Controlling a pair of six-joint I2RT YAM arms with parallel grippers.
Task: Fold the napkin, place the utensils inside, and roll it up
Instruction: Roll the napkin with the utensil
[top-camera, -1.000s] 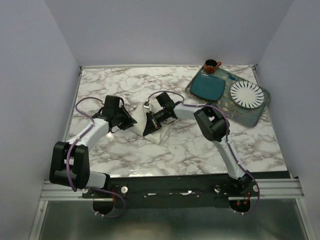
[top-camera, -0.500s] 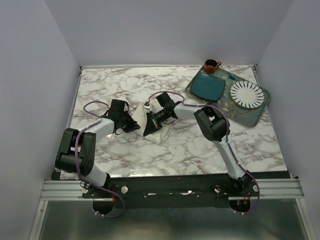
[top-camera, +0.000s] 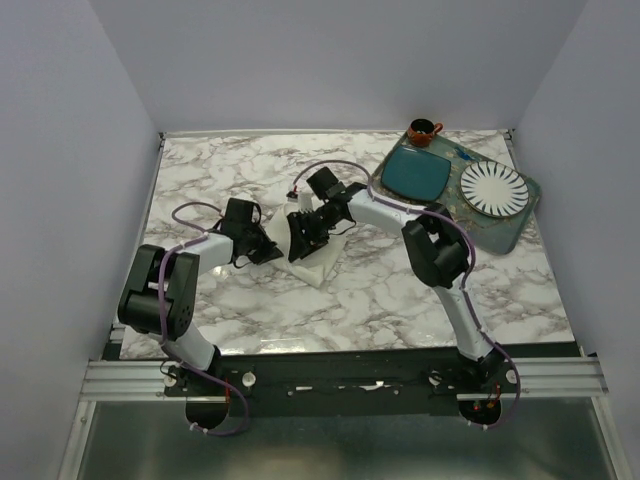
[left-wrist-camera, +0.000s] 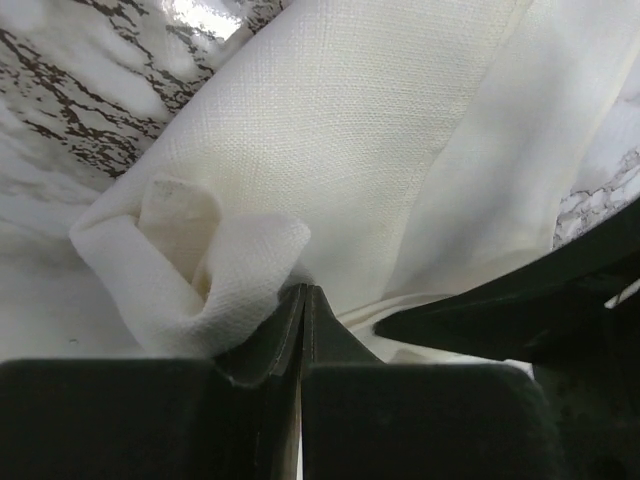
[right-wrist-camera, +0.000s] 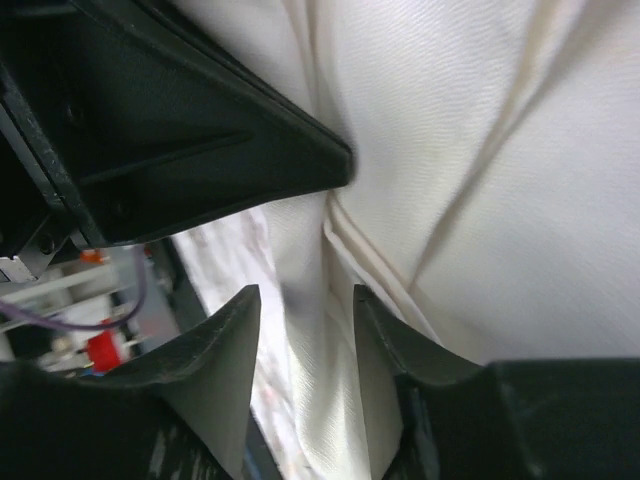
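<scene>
The napkin (top-camera: 318, 266) lies at the centre of the overhead view on the marble tabletop (top-camera: 400, 290). The fold would best be made by carrying the pinched corner low and straight across, without twisting, while the far edge is kept flat. The left end effector (left-wrist-camera: 303, 292) is closed, with a curled corner of cloth apparently nipped at its tips, and is reached in low from the left. The right end effector (right-wrist-camera: 305, 300) is parted over a crease, gripping nothing, its arm bent in from the upper right.
</scene>
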